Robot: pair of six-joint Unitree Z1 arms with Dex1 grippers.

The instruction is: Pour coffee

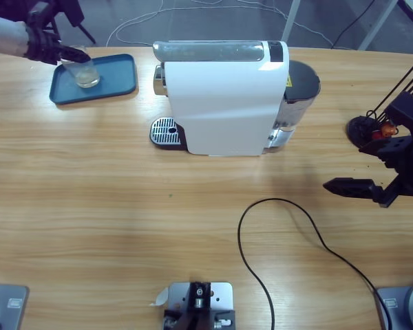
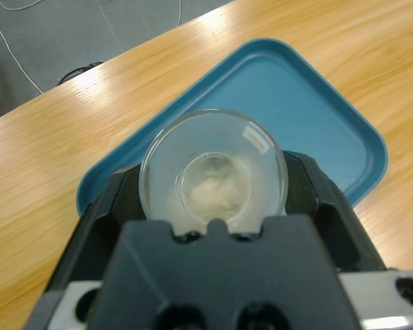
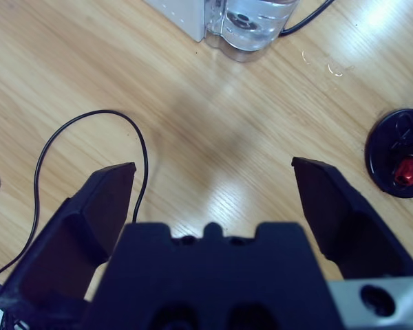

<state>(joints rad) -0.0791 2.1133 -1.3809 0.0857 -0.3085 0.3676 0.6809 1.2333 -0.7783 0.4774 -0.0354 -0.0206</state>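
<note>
A clear glass [image 1: 87, 73] stands on the blue tray [image 1: 120, 79] at the table's far left corner. My left gripper [image 1: 72, 55] is shut on this glass [image 2: 213, 172], a black jaw on each side, with the tray [image 2: 316, 117] beneath it. Something pale lies at the glass's bottom. The white coffee machine [image 1: 224, 103] stands mid-table, its drip grate [image 1: 166, 130] bare and facing left. My right gripper [image 1: 354, 166] hangs open at the right, right of the machine, and holds nothing. In the right wrist view that gripper [image 3: 213, 168] is over bare wood.
A black cable [image 1: 282, 203] loops on the table in front of the machine, left of my right gripper in its view [image 3: 89, 120]. The water tank [image 1: 299, 89] sits at the machine's right end. A black capsule stand [image 1: 363, 129] holding a red capsule is at far right.
</note>
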